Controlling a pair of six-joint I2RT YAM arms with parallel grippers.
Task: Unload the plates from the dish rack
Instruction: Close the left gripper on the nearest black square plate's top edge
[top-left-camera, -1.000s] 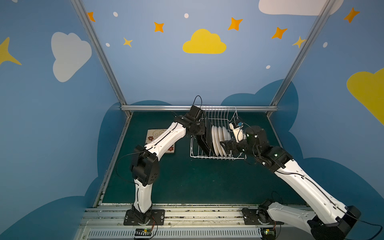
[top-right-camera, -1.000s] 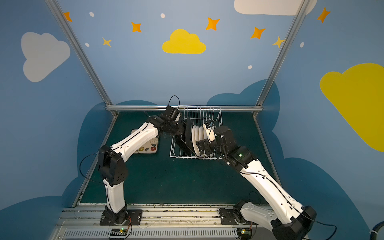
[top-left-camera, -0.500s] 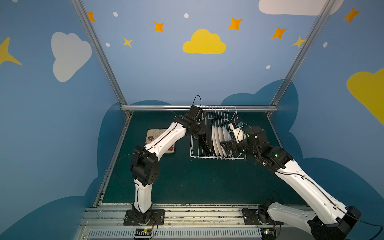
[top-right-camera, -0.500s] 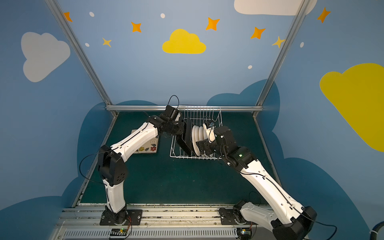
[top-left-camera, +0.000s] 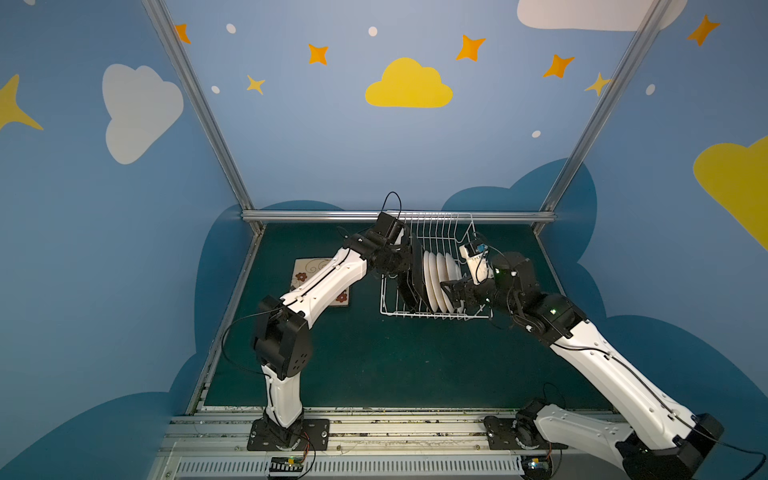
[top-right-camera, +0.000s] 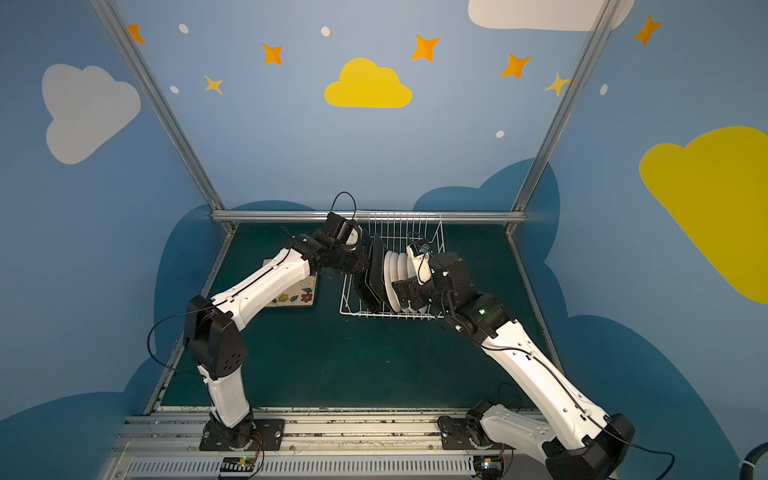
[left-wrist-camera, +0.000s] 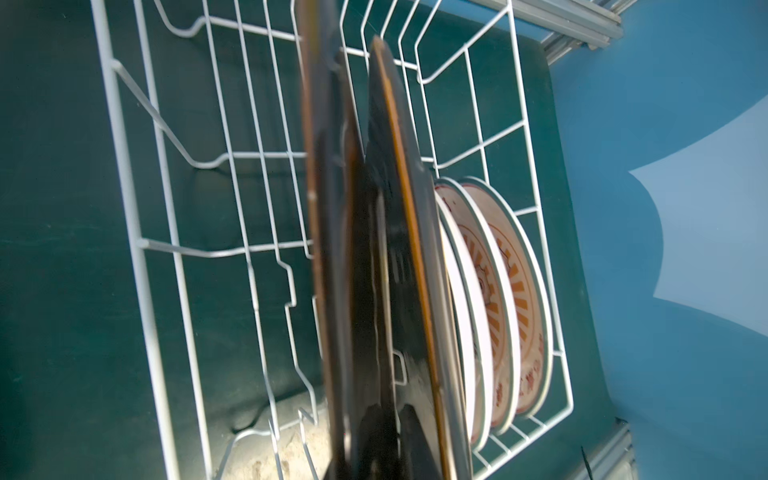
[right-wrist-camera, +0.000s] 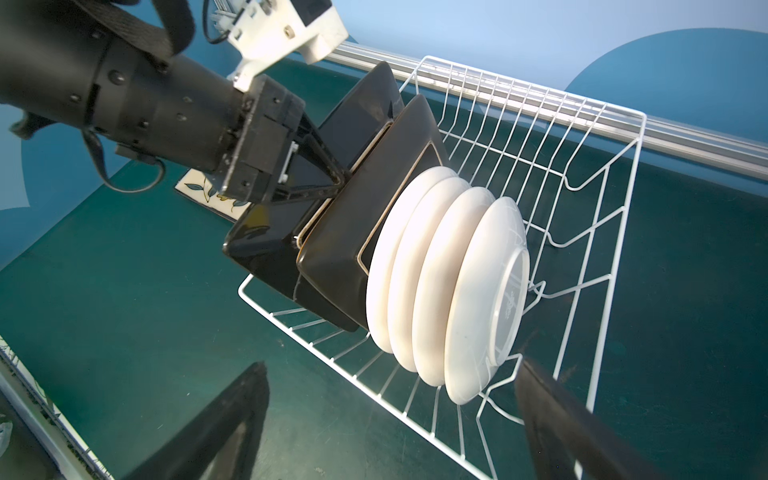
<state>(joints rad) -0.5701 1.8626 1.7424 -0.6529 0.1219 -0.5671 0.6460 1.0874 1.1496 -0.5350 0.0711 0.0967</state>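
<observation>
In both top views the dish rack (top-left-camera: 441, 235) (top-right-camera: 400, 232) sits on the green mat (top-left-camera: 374, 357) at 12 o'clock, close against the rear rail (top-left-camera: 316, 216). Inside it, black-backed square plates (top-left-camera: 417, 272) (top-right-camera: 379, 270) stand on edge. A row of round plates (top-left-camera: 437, 282) (top-right-camera: 394, 279) stands just beside them at 3 o'clock. A lying plate (top-left-camera: 308, 269), cream with flowers, rests face up on the mat at 9 o'clock of the rack, half hidden by the left forearm. The left gripper (top-left-camera: 406, 262) reaches in from 9 o'clock to the square plates. The right gripper (top-left-camera: 452, 296) hangs at the rack's 4 o'clock corner, in front of the round plates. A label (top-left-camera: 478, 258) on the right wrist camera is too small to read.

In the left wrist view the outermost square plate (left-wrist-camera: 322, 249) fills the middle, edge-on and blurred. The second square plate (left-wrist-camera: 401, 216) leans just beside it, and beyond it the round plates show orange rays on their faces. The fingers cannot be made out here.

In the right wrist view the left gripper's fingers (right-wrist-camera: 320, 166) are pinched on the rim of the outermost square plate, one finger slipped between it and the second. Four round plates show white backs; the last has a faint foot mark (right-wrist-camera: 513, 299), unreadable. The right gripper's fingers (right-wrist-camera: 232, 419) are spread wide and grip nothing, one tip near the rack's rim by the last round plate.
</observation>
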